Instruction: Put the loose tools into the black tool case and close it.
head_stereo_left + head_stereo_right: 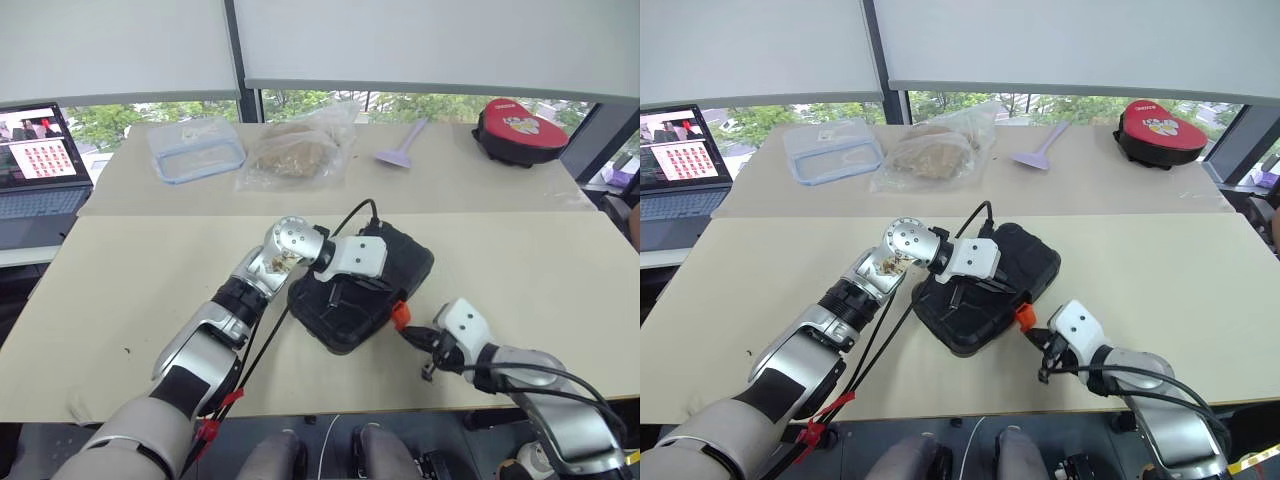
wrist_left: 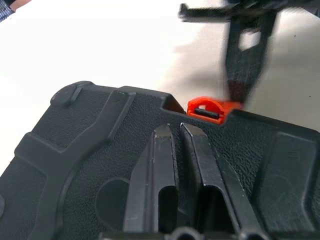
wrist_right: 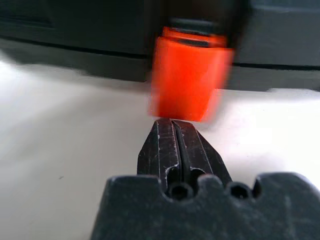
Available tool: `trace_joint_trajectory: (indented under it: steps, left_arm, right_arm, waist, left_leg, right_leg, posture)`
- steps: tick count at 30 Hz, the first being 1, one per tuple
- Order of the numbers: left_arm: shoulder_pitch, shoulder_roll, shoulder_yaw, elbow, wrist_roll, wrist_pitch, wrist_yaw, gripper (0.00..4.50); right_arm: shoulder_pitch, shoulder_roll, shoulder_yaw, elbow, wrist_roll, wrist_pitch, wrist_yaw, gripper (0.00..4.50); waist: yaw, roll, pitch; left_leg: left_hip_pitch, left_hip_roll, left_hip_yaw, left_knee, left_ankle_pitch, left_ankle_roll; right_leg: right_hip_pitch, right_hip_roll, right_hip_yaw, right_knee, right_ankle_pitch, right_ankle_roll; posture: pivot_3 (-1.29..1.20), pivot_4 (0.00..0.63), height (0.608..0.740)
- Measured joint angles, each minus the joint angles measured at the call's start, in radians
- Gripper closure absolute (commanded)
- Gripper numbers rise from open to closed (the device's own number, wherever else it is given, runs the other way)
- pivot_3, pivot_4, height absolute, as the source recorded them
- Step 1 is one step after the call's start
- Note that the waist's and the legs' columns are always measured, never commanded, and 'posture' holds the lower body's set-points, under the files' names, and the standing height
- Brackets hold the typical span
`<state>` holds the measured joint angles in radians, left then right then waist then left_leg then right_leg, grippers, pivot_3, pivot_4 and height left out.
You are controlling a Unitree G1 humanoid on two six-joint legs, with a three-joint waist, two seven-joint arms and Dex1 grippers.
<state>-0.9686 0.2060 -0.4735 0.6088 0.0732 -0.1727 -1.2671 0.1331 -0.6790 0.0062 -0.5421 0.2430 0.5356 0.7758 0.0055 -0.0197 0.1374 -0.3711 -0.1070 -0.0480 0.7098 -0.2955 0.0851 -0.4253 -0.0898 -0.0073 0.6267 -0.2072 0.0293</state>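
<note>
Head view, case: the black tool case (image 1: 362, 288) lies with its lid down on the near counter (image 1: 130, 270), in the centre of the frame, turned at an angle.
Head view, latch: the small orange latch (image 1: 400, 314) sticks out from the case edge that faces lower right.
Head view, left gripper: the left gripper (image 1: 345, 297) comes in from the lower left and rests on top of the case lid.
Head view, right gripper: the right gripper (image 1: 411, 337) comes in from the lower right, and its tip is just beside the latch.
Head view, far counter: a clear container with a blue rim (image 1: 196, 149), a plastic bag (image 1: 297, 148), a lilac tool (image 1: 403, 146) and a red-and-black pouch (image 1: 519, 130) lie along the top of the frame; a laptop (image 1: 38, 170) stands at the left edge.
Left wrist view: both black fingers (image 2: 155, 185) lie flat on the textured lid, nearly together, grasping nothing. The latch (image 2: 210, 108) is at the lid edge above them.
Right wrist view: the fingers (image 3: 165, 150) are pressed together with nothing between them. Their tips are right under the orange latch (image 3: 187, 80); whether they touch it I cannot tell.
</note>
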Motion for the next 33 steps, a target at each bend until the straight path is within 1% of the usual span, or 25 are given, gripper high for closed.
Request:
trace_joint_trajectory:
  steps: [2, 6, 11, 16, 18, 26, 29, 33]
  left_arm:
    - [0.001, 0.001, -0.001, 0.002, 0.004, -0.003, 0.0, 4.12]
    - [0.005, 0.003, 0.0, -0.002, 0.005, -0.005, 0.0, 4.12]
    - [0.008, 0.003, 0.0, -0.006, 0.005, -0.004, 0.0, 4.12]
    - [0.01, 0.003, -0.001, -0.01, 0.005, -0.004, 0.0, 4.12]
    - [0.01, 0.005, -0.001, -0.012, 0.005, -0.004, 0.0, 4.12]
    - [0.017, 0.011, 0.0, -0.023, 0.005, -0.004, 0.0, 4.12]
    - [0.017, 0.01, 0.0, -0.025, 0.005, -0.004, 0.0, 4.12]
    - [0.018, 0.01, 0.0, -0.025, 0.005, -0.004, 0.0, 4.12]
  right_arm:
    - [0.02, -0.04, -0.036, -0.039, 0.034, 0.001, 0.034, 4.5]
    - [0.017, -0.054, -0.077, -0.044, 0.066, 0.019, 0.044, 4.5]
    - [-0.05, -0.042, -0.075, -0.041, 0.093, 0.038, 0.013, 4.5]
    - [-0.07, -0.061, -0.022, 0.024, 0.03, 0.038, -0.014, 4.5]
    - [-0.08, -0.06, -0.022, 0.036, 0.032, 0.038, -0.015, 4.5]
    - [-0.126, -0.06, -0.141, 0.003, 0.173, 0.075, 0.008, 4.5]
    - [-0.136, -0.061, -0.134, 0.006, 0.169, 0.084, 0.005, 4.5]
    - [-0.139, -0.062, -0.075, 0.047, 0.126, 0.083, -0.015, 4.5]
  waist:
    - [0.005, 0.0, 0.0]
    - [0.01, 0.0, 0.0]
    - [0.011, 0.0, 0.0]
    - [0.013, 0.0, 0.0]
    - [0.013, 0.0, 0.0]
    - [0.016, 0.0, 0.0]
    - [0.017, 0.0, 0.0]
    - [0.017, 0.0, 0.0]
  left_leg:
    - [0.0, 0.0, 0.0, 0.0, 0.0, 0.001]
    - [0.0, 0.0, 0.0, 0.001, 0.0, 0.001]
    - [0.0, 0.0, 0.0, 0.0, 0.0, 0.001]
    - [0.0, 0.0, 0.0, 0.0, 0.0, 0.001]
    - [0.0, 0.0, 0.0, 0.0, 0.0, 0.001]
    - [0.0, 0.0, 0.0, 0.0, -0.001, 0.001]
    - [0.0, 0.0, 0.0, 0.0, -0.001, 0.002]
    - [0.0, 0.0, 0.0, 0.0, -0.001, 0.002]
  right_leg:
    - [0.001, 0.0, -0.001, -0.002, 0.0, 0.0]
    - [0.002, -0.001, -0.001, -0.002, 0.0, 0.0]
    - [0.002, -0.001, -0.001, -0.002, 0.0, 0.0]
    - [0.002, -0.001, -0.001, -0.002, 0.0, 0.0]
    - [0.002, -0.001, -0.001, -0.002, 0.0, 0.0]
    - [0.002, -0.001, -0.001, -0.002, 0.0, 0.0]
    - [0.002, -0.001, -0.001, -0.002, 0.0, 0.0]
    - [0.002, -0.001, -0.001, -0.002, 0.0, 0.0]
  posture:
    - [0.0, 0.15, 0.722]
    - [0.0, 0.15, 0.722]
    - [0.0, 0.15, 0.722]
    - [0.0, 0.15, 0.722]
    - [0.0, 0.15, 0.722]
    - [0.0, 0.15, 0.722]
    - [0.0, 0.15, 0.722]
    - [0.0, 0.15, 0.722]
